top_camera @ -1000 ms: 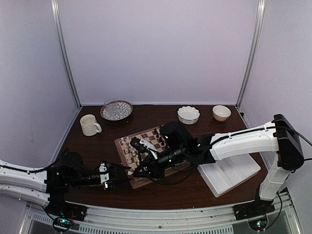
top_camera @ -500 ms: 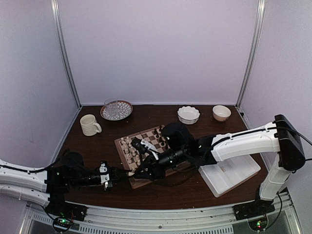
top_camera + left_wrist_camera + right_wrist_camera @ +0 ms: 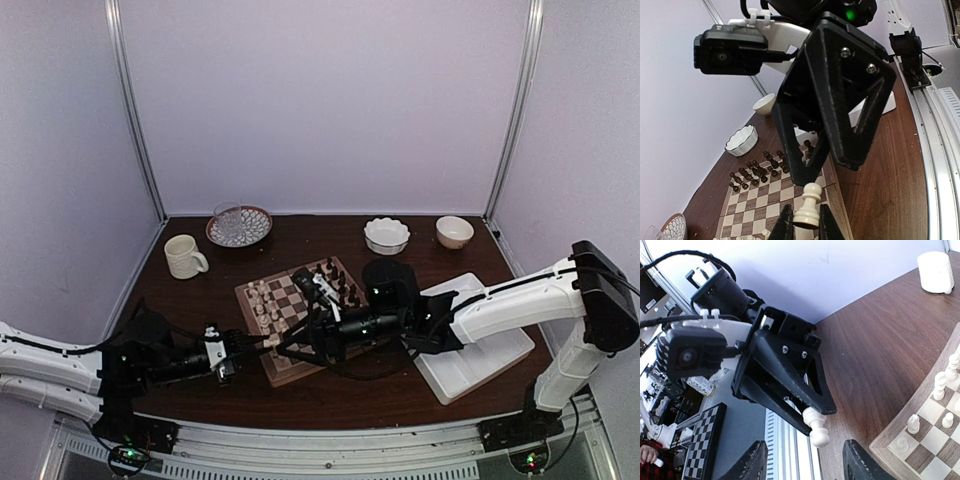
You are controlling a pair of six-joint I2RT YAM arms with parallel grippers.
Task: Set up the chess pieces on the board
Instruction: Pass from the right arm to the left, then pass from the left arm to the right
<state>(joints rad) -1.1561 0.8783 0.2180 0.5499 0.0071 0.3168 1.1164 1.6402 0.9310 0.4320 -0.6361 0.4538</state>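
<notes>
Dark desk as ground. Pinches pawn by its base in left gripper, off the near edge of board, head toward right gripper. Holds that gripper spread wide, just beside pawn. Shows white pieces along board's left side, dark pieces far right.

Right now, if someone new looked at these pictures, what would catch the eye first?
The left gripper and the right gripper meet tip to tip close to the board's near edge. The left one pinches a cream pawn; the right one stands open facing it.
</notes>
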